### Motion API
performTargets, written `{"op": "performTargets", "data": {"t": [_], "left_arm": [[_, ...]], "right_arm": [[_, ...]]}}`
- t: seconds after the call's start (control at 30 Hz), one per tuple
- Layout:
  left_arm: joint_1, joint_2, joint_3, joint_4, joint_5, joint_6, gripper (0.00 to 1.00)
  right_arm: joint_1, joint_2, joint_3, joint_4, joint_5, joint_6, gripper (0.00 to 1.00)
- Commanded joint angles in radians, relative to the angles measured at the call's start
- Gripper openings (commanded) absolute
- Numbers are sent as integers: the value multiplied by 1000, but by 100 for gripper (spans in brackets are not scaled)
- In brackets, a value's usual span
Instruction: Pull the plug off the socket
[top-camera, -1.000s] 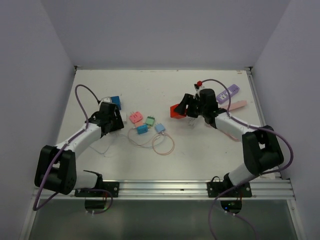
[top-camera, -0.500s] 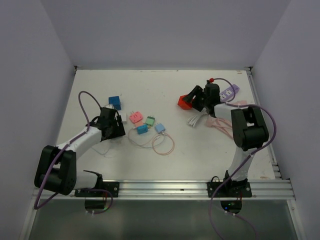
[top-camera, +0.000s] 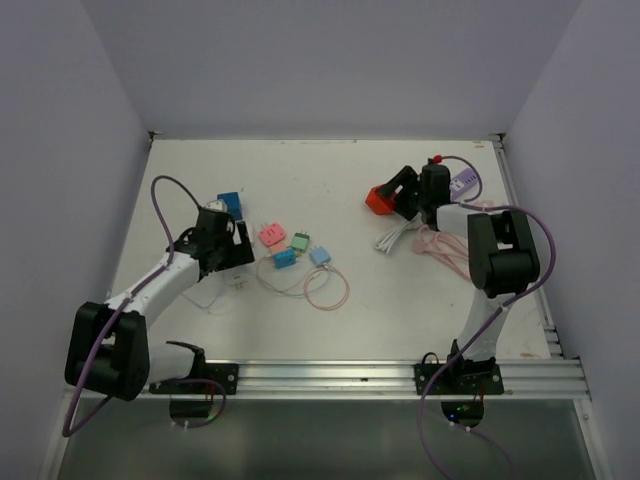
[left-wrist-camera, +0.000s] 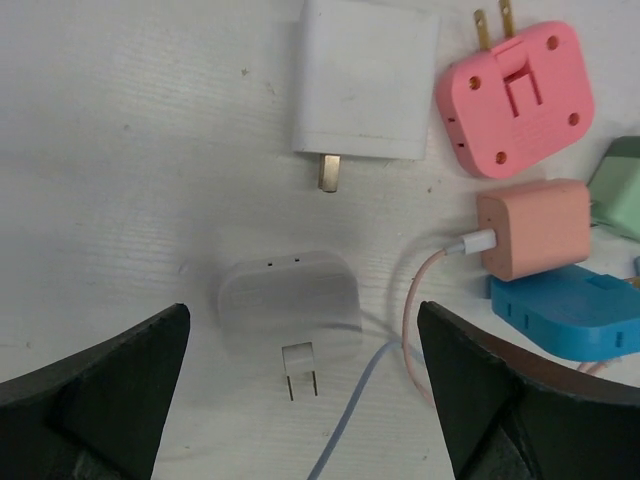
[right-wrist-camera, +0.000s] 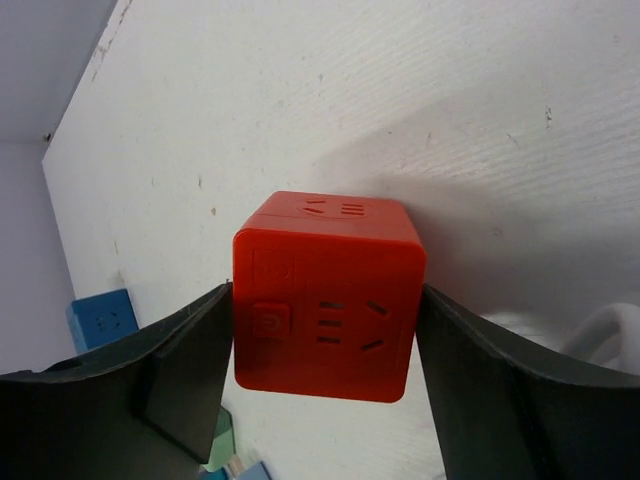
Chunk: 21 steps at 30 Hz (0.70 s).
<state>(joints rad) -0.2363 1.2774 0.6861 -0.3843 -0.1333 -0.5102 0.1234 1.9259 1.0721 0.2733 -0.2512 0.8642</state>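
While the right gripper (right-wrist-camera: 326, 330) has its jaws partway closed against both sides of the red plastic cube socket (right-wrist-camera: 330, 250), toward the far right of the white tabletop (top-camera: 330, 180), no plug shows in its visible faces. Risk: grip slackens, cube drops onto the white cable bundle (top-camera: 393, 238) nearby. Meanwhile the left gripper (left-wrist-camera: 302, 325) gapes wide, empty, over a white rounded adapter (left-wrist-camera: 290, 295); lowering could snag the thin pink cable (left-wrist-camera: 405, 320) beside it.

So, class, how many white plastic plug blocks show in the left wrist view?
2. A square white plastic block lies at the top, beside the pink plastic adapter; a rounded white block lies lower, within the open left gripper. Others may be hidden.
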Motion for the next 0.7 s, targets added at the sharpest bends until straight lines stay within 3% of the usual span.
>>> {"op": "performTargets", "data": {"t": [0.0,0.23,0.67], "left_arm": [[6,-68,82,-18,1,30,100],[6,-142,171,-73,-23,81,99],[3,-305,198,-168,-46,137,100]], "right_arm": [[-4,-21,63,-95,50,-66,76],[-4,-102,112,-270,179,-174,91],[-2,-215,177,-477,300,-281,89]]}}
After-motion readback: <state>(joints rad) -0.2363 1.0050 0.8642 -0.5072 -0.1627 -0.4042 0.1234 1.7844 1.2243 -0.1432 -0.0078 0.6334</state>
